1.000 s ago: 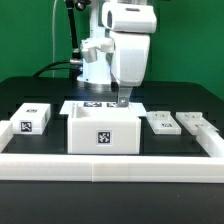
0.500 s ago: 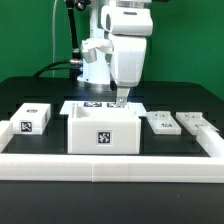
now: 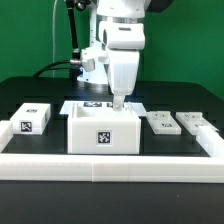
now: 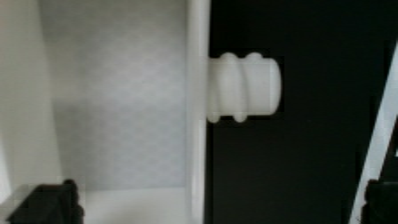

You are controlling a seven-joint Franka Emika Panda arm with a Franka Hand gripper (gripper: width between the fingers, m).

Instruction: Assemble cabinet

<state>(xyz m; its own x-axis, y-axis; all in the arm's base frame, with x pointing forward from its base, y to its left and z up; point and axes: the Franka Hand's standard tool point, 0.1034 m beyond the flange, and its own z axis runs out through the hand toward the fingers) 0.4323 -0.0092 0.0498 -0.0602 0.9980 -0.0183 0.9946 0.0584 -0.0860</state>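
Your jaws stand wide, gripping nothing, over the cabinet body [image 3: 101, 131] on the counter [image 3: 30, 90], its rear wall [image 4: 199, 120] between them, a ribbed white knob [image 4: 249, 88] jutting from that wall.

Exterior view bright, evenly lit, low-res; white cabinet [image 3: 82, 138] nearly blown out against black counter [image 3: 30, 90]. Wrist view very close, blurry throughout, one half dark.
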